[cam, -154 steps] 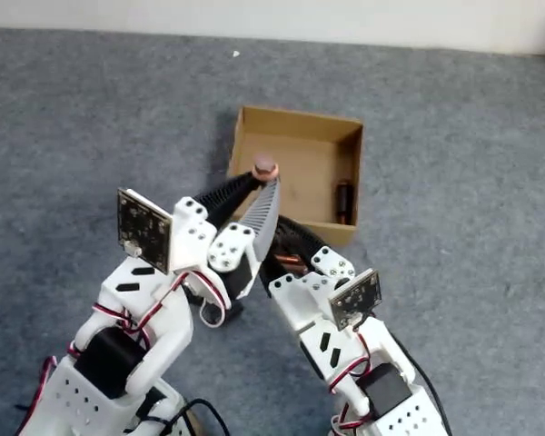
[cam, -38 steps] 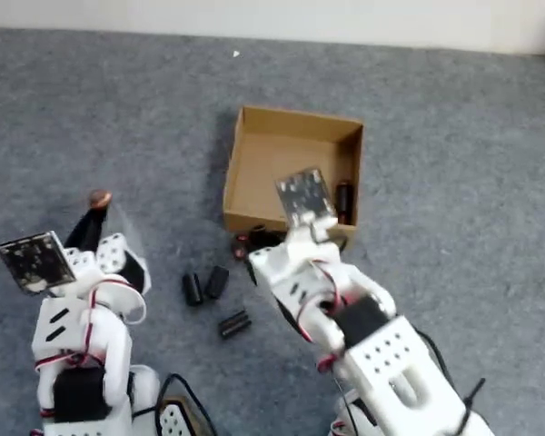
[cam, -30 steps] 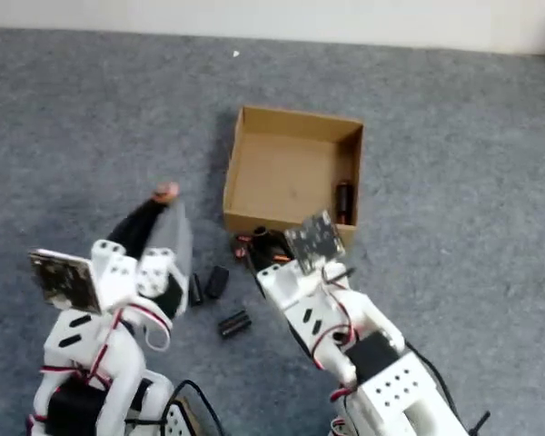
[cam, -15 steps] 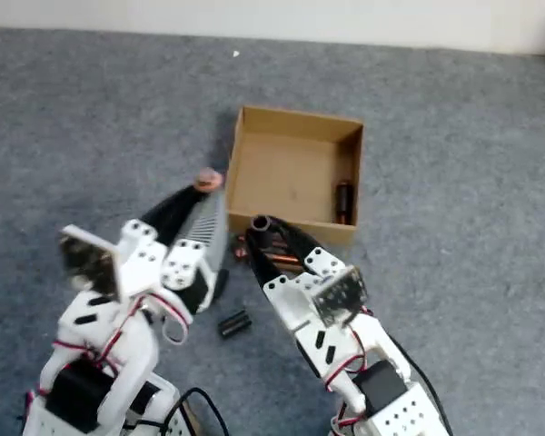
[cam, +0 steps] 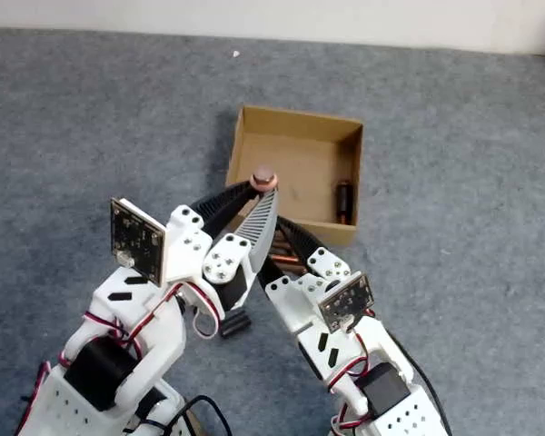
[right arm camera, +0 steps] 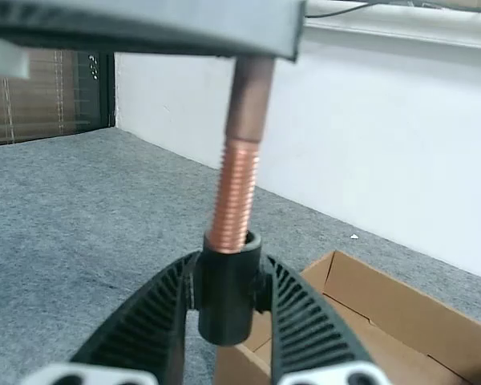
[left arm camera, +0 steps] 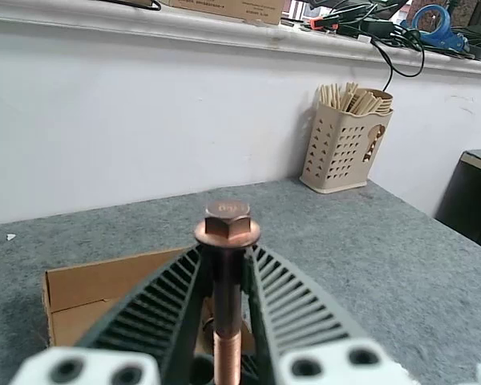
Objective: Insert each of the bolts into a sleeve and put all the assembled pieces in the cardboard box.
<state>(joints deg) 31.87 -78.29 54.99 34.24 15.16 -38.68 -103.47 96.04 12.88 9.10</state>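
My left gripper is shut on a copper bolt, held upright with its hex head up; in the high view the bolt head shows over the left part of the cardboard box's inside. Directly below, my right gripper is shut on a black sleeve. The bolt's threaded end enters the top of the sleeve. The left gripper crosses over the right gripper. One assembled piece lies inside the box by its right wall.
A loose black sleeve lies on the grey carpet under the left arm. Copper-coloured parts show between the arms near the box front. A beige basket of sticks stands by the far wall.
The left gripper has swung right with the bolt, from beside the box's left corner to directly over the right gripper. The bolt's tip now meets the sleeve.
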